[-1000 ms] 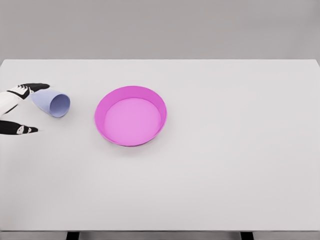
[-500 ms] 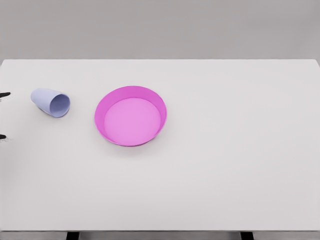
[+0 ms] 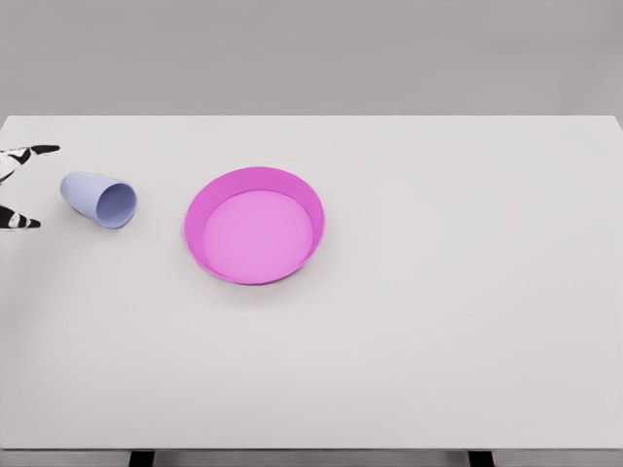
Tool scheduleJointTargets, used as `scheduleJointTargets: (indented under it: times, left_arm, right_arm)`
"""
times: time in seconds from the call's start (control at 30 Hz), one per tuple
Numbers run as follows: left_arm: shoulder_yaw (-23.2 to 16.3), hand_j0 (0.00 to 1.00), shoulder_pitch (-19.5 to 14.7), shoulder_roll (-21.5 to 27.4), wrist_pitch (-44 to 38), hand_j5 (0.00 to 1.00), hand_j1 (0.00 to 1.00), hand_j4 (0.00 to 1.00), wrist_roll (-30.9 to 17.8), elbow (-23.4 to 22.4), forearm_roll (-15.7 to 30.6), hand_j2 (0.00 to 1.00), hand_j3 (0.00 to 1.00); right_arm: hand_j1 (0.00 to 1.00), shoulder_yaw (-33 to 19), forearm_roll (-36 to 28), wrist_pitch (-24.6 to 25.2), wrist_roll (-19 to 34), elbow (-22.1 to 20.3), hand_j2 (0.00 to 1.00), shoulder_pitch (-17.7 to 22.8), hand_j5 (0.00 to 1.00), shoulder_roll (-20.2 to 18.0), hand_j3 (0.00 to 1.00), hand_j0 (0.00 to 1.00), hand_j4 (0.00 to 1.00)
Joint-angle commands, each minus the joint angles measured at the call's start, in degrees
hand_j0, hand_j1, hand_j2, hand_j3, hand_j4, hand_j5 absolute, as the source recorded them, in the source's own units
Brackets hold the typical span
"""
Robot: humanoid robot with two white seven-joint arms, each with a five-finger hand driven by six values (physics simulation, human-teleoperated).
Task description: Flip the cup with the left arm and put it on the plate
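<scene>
A pale blue cup [image 3: 99, 198] lies on its side on the white table, its mouth facing right and toward me. To its right sits a round magenta plate [image 3: 255, 225] with a raised rim, nothing in it. At the left edge only the black fingertips [image 3: 37, 150] of my left hand [image 3: 18, 185] show, spread apart, just left of the cup's base and not touching it. The rest of that hand and arm is cut off by the frame. The right arm is out of sight.
The white table [image 3: 438, 292] spans the whole view, with a grey wall behind it. Its front edge runs along the bottom of the picture.
The left hand pulled back left off the cup until almost out of frame, then came back in a little. Cup and plate have not moved.
</scene>
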State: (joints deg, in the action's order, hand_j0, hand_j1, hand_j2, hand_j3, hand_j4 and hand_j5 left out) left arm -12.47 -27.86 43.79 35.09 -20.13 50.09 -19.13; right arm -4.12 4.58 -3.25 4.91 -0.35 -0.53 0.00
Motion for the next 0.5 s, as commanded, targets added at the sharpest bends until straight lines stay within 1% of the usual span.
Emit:
scheduleJointTargets:
  times: [0.0,0.13,0.23,0.37,0.47]
  left_arm:
    - [-0.27,1.0,0.0,-0.2,-0.09,1.0,1.0,1.0,-0.35,-0.34,-2.84,1.0,1.0]
    - [-0.27,1.0,-1.94,-0.37,-0.09,1.0,1.0,1.0,-0.52,-0.08,-5.48,1.0,1.0]
    - [-0.1,1.0,-2.02,-1.51,-0.09,1.0,1.0,1.0,-0.61,0.18,-5.66,1.0,1.0]
    - [1.22,1.0,-2.2,-2.48,-0.09,1.0,1.0,1.0,-0.53,1.06,-5.48,1.0,1.0]
    - [3.6,1.0,-2.2,-2.48,-0.09,1.0,1.0,1.0,-0.61,0.98,-5.57,1.0,1.0]
  right_arm:
    - [1.0,-0.01,-0.01,0.0,0.01,0.0,1.0,0.0,1.0,0.0,1.0,1.0,1.0]
    - [1.0,0.08,-0.01,0.0,0.01,0.0,1.0,0.0,1.0,0.0,1.0,1.0,1.0]
    - [1.0,-0.01,-0.01,0.0,0.01,0.0,1.0,-0.09,1.0,0.0,1.0,1.0,1.0]
    - [1.0,-0.01,-0.01,0.0,0.01,0.0,1.0,0.0,1.0,0.0,1.0,1.0,1.0]
    - [1.0,-0.01,-0.01,0.0,0.01,0.0,1.0,0.0,1.0,0.0,1.0,1.0,1.0]
